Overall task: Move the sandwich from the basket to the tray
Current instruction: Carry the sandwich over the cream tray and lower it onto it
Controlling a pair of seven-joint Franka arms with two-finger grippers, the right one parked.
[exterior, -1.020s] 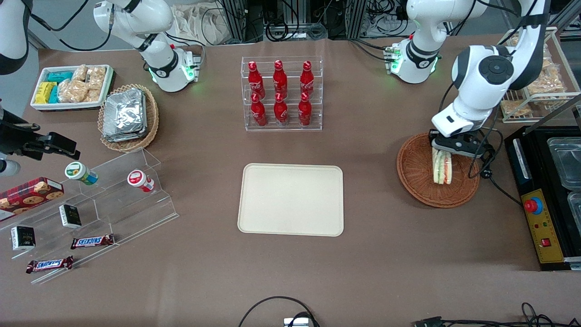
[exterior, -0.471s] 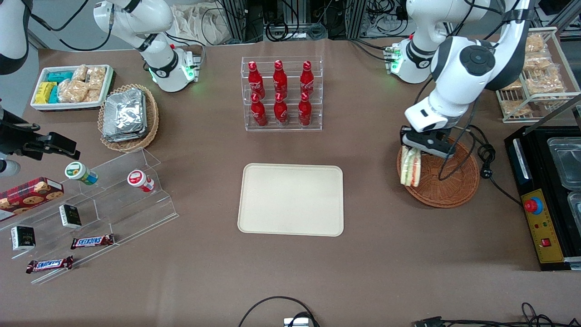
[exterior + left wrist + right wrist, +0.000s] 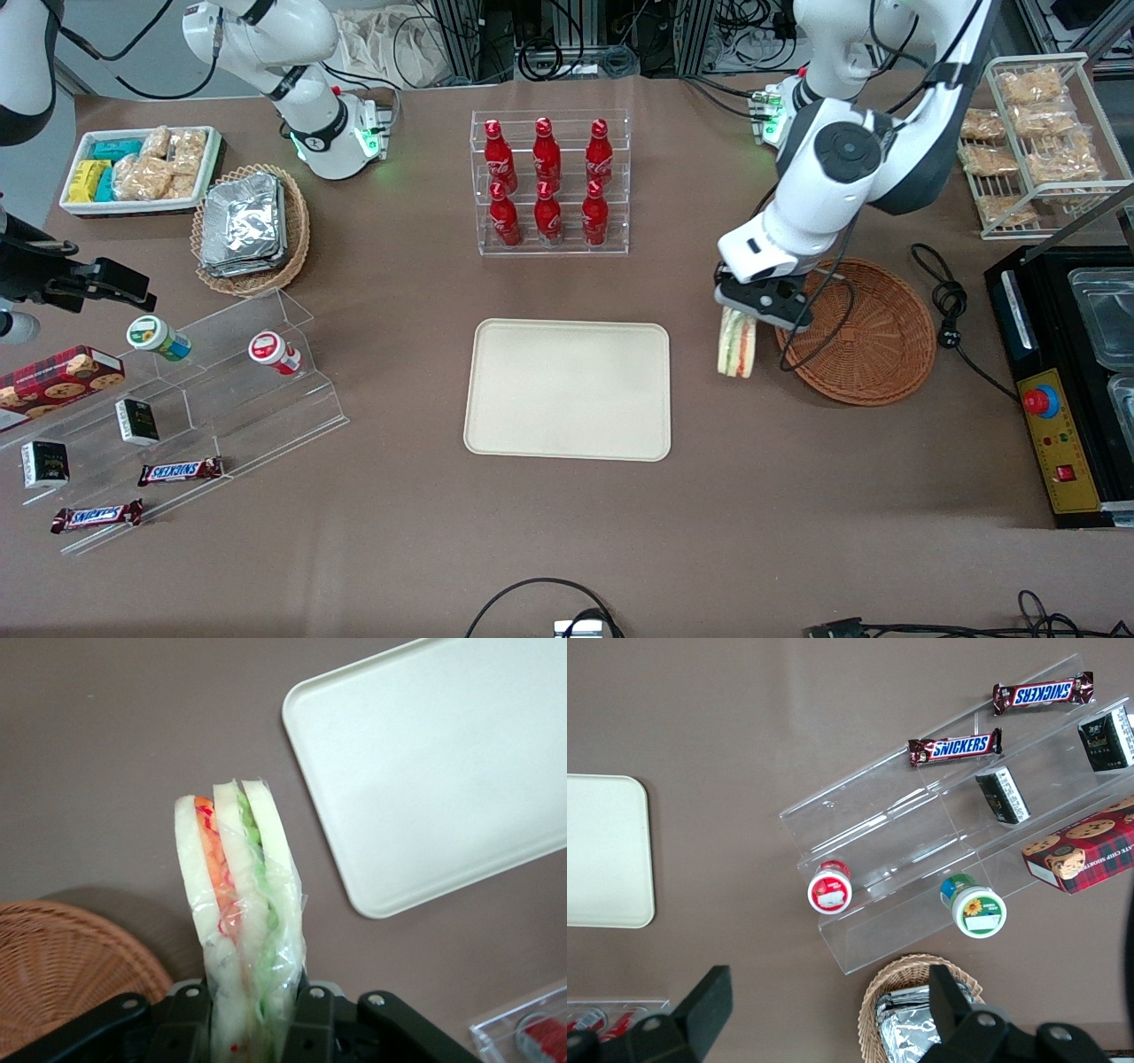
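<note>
One sandwich (image 3: 737, 345) clamped in the gripper (image 3: 749, 312) — above bare table between basket (image 3: 873, 354) and tray (image 3: 568, 390).

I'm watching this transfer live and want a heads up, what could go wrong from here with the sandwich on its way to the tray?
The gripper holds the sandwich only by one end, between the basket and the tray, so most of it hangs free.

1. Its clear wrap looks slippery; it might slide out over bare table.
2. Held on edge, it may topple when released.
3. A low approach could clip the tray's rim.
</note>
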